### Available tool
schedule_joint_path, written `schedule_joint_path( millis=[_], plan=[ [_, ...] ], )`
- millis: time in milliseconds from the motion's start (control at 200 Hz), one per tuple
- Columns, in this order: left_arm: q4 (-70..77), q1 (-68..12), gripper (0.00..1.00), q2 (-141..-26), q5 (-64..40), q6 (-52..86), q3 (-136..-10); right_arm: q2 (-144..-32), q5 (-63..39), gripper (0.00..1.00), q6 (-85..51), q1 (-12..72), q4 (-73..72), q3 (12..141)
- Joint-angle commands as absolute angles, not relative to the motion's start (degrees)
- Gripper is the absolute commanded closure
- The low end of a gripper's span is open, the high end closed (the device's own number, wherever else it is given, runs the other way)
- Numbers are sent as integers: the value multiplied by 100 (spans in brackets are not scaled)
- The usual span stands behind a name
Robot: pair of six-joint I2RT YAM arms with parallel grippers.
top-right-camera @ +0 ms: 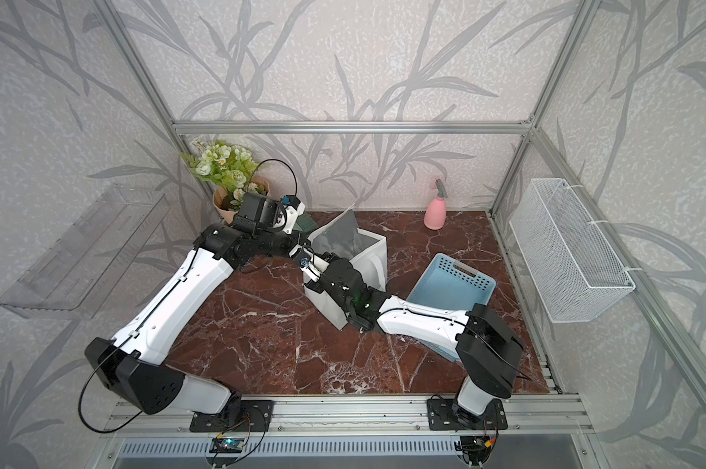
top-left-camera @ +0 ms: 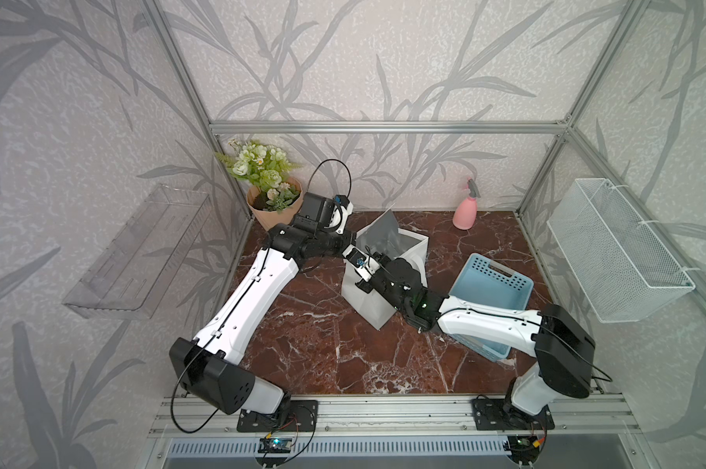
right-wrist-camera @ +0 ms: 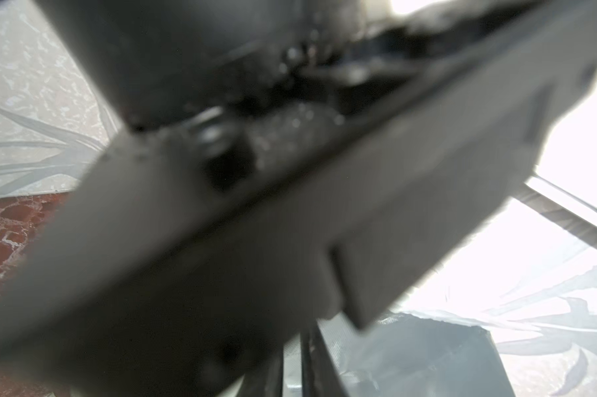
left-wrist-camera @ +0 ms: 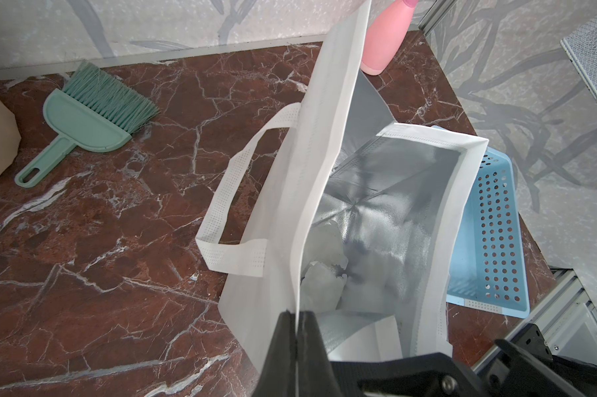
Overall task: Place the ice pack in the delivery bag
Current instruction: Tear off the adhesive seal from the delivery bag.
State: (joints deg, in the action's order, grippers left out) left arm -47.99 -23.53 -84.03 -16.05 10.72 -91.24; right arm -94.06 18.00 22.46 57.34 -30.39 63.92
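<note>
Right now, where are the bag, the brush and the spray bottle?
bag [top-left-camera: 369, 310]: in a top view, white near wall.
brush [left-wrist-camera: 84, 125]: left wrist view, green back.
spray bottle [top-left-camera: 464, 216]: in a top view, pink body.

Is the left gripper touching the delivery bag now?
Touching. The left wrist view shows the left gripper shut on the delivery bag, its white fabric edge pinched between the two black fingers.
</note>
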Motion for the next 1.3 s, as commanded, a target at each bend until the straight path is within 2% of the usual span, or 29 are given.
schedule_joint_path(
  millis=[0, 65, 180, 355, 445, 595, 800, 840, 865, 905, 940, 965, 1050, 1295],
  plan=[
    [-4738, -2329, 96, -8260, -1654, 1113, -9060, -9546, 1933, 90, 2245, 5744, -2939, 6411],
    [-4728, -2330, 96, -8262, -1661, 1107, -9043, -9548, 1951, 91, 2261, 5746, -2966, 6424],
    [-4720, -2330, 96, -8262, -1675, 1116, -9035, -9555, 1953, 100, 2268, 5739, -2999, 6425],
    [-4720, -2329, 94, -8270, -1650, 1116, -9040, -9489, 1907, 100, 2289, 5741, -3098, 6320],
    [-4720, -2329, 89, -8276, -1628, 1121, -9071, -9442, 1915, 100, 2303, 5744, -3093, 6292],
    [-4702, -2308, 89, -8285, -1619, 1116, -9149, -9397, 2103, 100, 2335, 5743, -3049, 6311],
    [-4711, -2294, 93, -8323, -1611, 1103, -9148, -9274, 2191, 100, 2432, 5730, -3075, 6207],
    [-4696, -2295, 95, -8315, -1621, 1112, -9141, -9254, 2112, 100, 2460, 5727, -3053, 6178],
    [-4691, -2294, 100, -8313, -1640, 1119, -9132, -9247, 2069, 100, 2484, 5734, -3048, 6159],
    [-4680, -2291, 100, -8319, -1674, 1116, -9138, -9255, 2083, 100, 2484, 5741, -3071, 6140],
    [-4676, -2290, 100, -8322, -1687, 1131, -9136, -9264, 2092, 92, 2463, 5746, -3056, 6126],
    [-4677, -2286, 100, -8330, -1692, 1134, -9142, -9264, 2082, 83, 2469, 5744, -3050, 6113],
    [-4684, -2277, 100, -8341, -1733, 1151, -9149, -9264, 2020, 75, 2493, 5745, -3006, 6064],
    [-4693, -2268, 100, -8345, -1784, 1152, -9132, -9393, 2039, 72, 2563, 5748, -3032, 6122]
  ],
)
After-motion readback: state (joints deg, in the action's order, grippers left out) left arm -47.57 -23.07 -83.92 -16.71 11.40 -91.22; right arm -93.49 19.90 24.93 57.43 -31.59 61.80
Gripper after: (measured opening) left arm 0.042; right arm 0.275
